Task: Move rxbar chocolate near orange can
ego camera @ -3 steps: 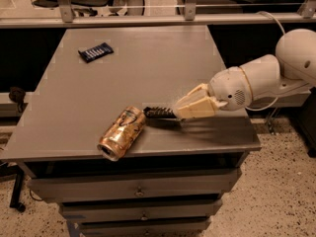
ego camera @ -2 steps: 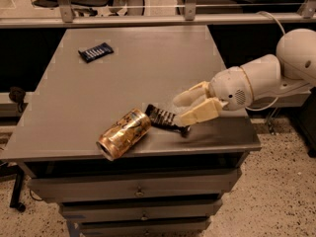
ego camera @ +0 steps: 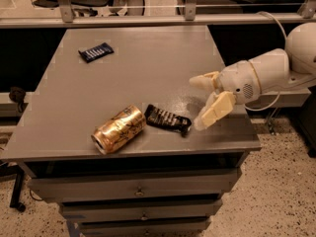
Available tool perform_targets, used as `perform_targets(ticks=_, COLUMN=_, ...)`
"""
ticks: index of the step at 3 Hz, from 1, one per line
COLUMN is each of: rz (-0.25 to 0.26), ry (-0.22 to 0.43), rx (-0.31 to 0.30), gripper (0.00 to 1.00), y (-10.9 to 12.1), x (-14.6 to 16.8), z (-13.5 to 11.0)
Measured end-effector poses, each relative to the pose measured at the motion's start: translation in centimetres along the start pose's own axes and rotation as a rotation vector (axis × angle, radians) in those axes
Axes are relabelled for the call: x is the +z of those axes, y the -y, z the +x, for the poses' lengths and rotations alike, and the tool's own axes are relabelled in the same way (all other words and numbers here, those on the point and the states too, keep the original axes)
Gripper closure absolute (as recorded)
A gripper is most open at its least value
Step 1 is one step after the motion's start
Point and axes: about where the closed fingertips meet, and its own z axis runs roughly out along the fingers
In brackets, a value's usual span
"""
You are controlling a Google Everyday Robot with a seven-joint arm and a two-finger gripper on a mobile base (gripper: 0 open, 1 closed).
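Observation:
The rxbar chocolate [ego camera: 167, 119], a flat dark bar with pale lettering, lies on the grey table [ego camera: 138, 63] near its front edge. Its left end is close to the orange can [ego camera: 119, 129], a shiny orange-gold can lying on its side just to the left. My gripper [ego camera: 197, 102] is to the right of the bar, above the table, with its cream fingers [ego camera: 215, 110] spread apart and nothing between them. It is not touching the bar.
A dark blue wrapped bar [ego camera: 96, 52] lies at the back left of the table. Drawers [ego camera: 138, 189] sit under the front edge. The white arm [ego camera: 276, 65] reaches in from the right. Chairs and a rail stand behind the table.
The gripper has opened, let go of the rxbar chocolate and drawn back to the right. The bar now lies flat beside the orange can, which rolled slightly left.

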Motion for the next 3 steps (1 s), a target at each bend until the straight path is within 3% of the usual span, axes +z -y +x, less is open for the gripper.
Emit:
perform_targets(ticks=1, rz=0.088, ry=-0.018, rx=-0.040, gripper=0.00, y=3.4, x=-4.3, z=0.6)
perform_targets(ticks=2, rz=0.210, ry=-0.017, rx=-0.112, gripper=0.00, y=6.7, x=-10.5, z=0.1)
perform_targets(ticks=3, rz=0.279, ry=0.004, rx=-0.166, gripper=0.00, y=7.3, x=-13.5, z=-2.5)
